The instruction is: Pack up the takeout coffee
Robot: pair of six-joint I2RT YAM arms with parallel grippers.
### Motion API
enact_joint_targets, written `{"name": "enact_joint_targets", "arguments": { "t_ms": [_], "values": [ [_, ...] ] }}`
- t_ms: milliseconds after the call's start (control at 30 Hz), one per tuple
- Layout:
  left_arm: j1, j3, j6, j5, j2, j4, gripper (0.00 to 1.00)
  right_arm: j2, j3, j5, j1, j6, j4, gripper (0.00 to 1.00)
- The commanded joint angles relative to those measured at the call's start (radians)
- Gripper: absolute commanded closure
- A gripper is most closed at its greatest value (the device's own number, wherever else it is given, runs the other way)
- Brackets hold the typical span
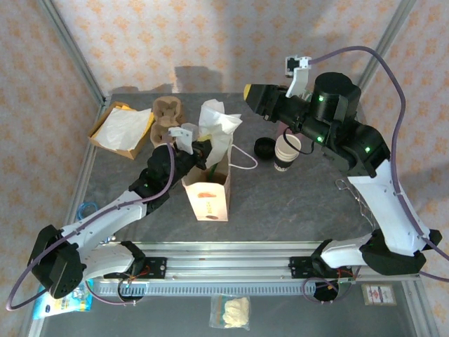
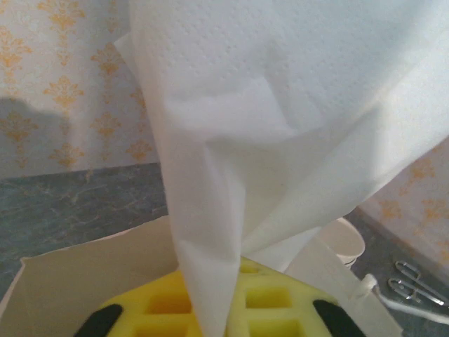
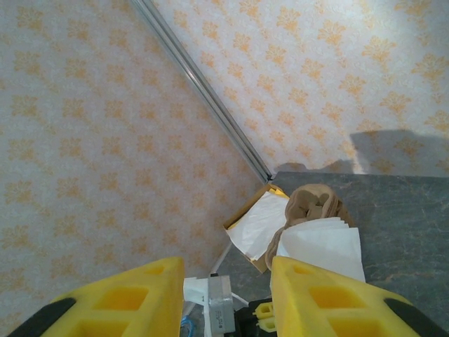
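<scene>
Above the paper bag (image 1: pixel 207 200) was a white napkin (image 2: pixel 280 140), pinched by the left gripper (image 1: pixel 205 150); the right gripper (image 3: pixel 224 274) stood with jaws apart, empty.

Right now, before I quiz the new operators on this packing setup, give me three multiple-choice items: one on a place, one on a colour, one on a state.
1. Where is the cardboard cup carrier?
A) beside the napkin box
B) inside the paper bag
C) by the right arm's base

2. What colour is the loose lid next to the paper cup?
A) white
B) black
C) red

3. How is the right tool?
A) shut on a cup
B) shut on a napkin
C) open, empty

Key:
1 A, the two sit side by side at the far left.
2 B, a dark disc on the grey table.
3 C, its yellow fingers stand apart with nothing between.
</scene>
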Motion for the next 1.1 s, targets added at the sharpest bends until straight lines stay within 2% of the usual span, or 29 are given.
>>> {"name": "enact_joint_targets", "arguments": {
  "t_ms": [0,67,167,233,367,500,800,933,1067],
  "values": [
    [0.008,0.054,0.022,0.018,0.015,-0.086,0.84,-0.01,-0.014,0.018,-0.003,-0.011,0.044,0.62],
    [0.007,0.061,0.023,0.012,0.013,-0.106,0.81,-0.016,-0.021,0.019,-0.003,-0.012,0.048,0.62],
    [0.007,0.071,0.029,-0.007,0.001,-0.136,0.66,-0.033,-0.037,0.021,-0.003,-0.013,0.057,0.62],
    [0.007,0.082,0.035,-0.017,-0.004,-0.159,0.51,-0.044,-0.047,0.023,-0.003,-0.013,0.063,0.62],
    [0.007,0.12,0.057,-0.023,-0.011,-0.222,0.37,-0.059,-0.068,0.022,-0.003,-0.009,0.077,0.62],
    [0.007,0.157,0.074,-0.029,-0.021,-0.275,0.31,-0.065,-0.082,0.02,-0.003,-0.003,0.089,0.62],
    [0.007,0.247,0.077,-0.027,-0.047,-0.35,0.3,-0.074,-0.088,0.018,-0.003,-0.003,0.097,0.62],
    [0.007,0.414,0.104,-0.049,-0.056,-0.412,0.2,-0.075,-0.081,0.061,-0.003,-0.001,0.094,0.61],
    [0.007,0.69,0.178,-0.14,-0.021,-0.611,0.03,-0.051,-0.089,0.169,-0.006,0.078,0.054,0.61]
  ]
}}
